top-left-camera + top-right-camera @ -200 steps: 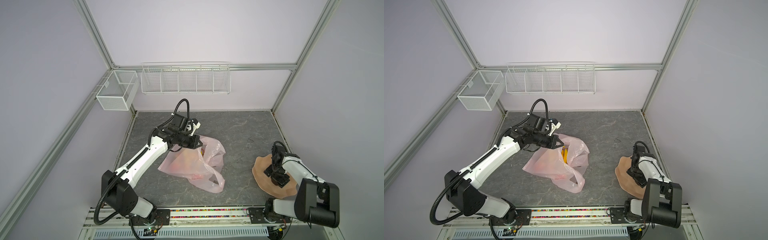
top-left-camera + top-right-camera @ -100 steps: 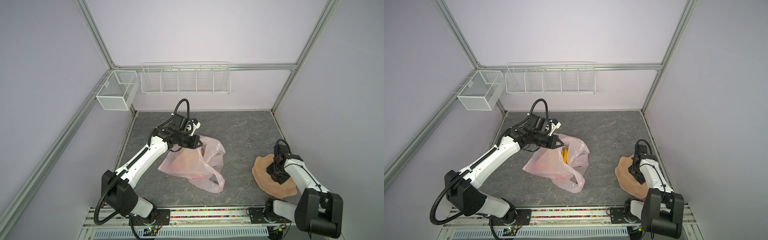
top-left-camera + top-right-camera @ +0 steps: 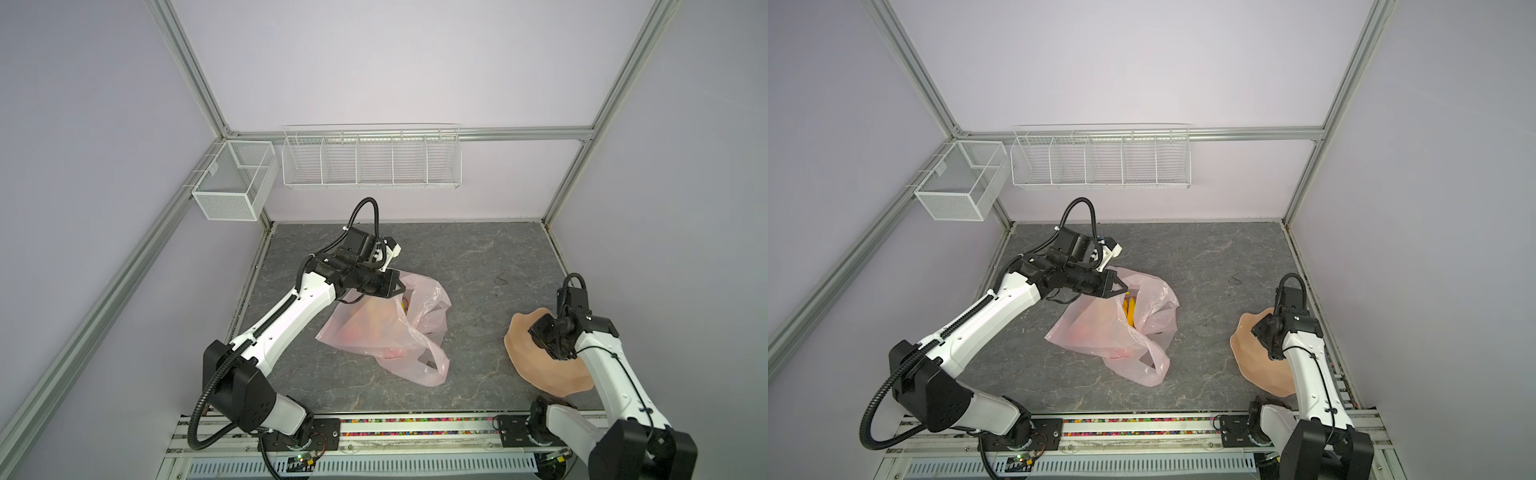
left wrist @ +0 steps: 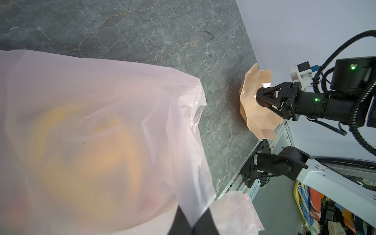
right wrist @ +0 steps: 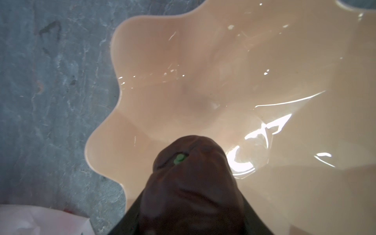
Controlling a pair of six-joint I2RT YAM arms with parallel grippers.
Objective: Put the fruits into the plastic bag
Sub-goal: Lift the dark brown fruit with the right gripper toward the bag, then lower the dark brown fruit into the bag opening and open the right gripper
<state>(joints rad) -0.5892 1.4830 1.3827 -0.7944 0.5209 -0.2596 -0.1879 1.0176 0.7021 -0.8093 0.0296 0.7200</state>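
grey marbled tabletop (image 3: pixel 478 266) fills the floor of a pale lilac booth with aluminium posts; a white wire rack (image 3: pixel 370 166) and a mesh box (image 3: pixel 232 187) hang on the walls well behind both grippers.

the left gripper (image 3: pixel 398 286) is clenched on the rim of the plastic bag (image 3: pixel 374 328), lifting that edge off the table. in the left wrist view a fold of pale pink film is pinched right between its fingertips (image 4: pixel 205 223). the rest of the bag slumps below and in front of this gripper, with one handle loop lying flat on the table on the side nearer the robot's base. just under the gripper's tips the bag's mouth gapes, and yellow bananas (image 3: pixel 1130 309) show inside it. other fruits (image 4: pixel 114 158) show through the film only as blurred orange-yellow patches.

the right gripper (image 4: pixel 261 99) is closed around a dark brown-purple fruit (image 5: pixel 189 173) with a small green nub, which sits between its two fingers and sticks out past them. directly beneath this gripper lies the peach wavy-edged plate (image 3: pixel 540 374), glossy and otherwise bare where it shows. whether the fruit touches the plate cannot be told. the bag is well apart from the right gripper, across the table toward the left one.
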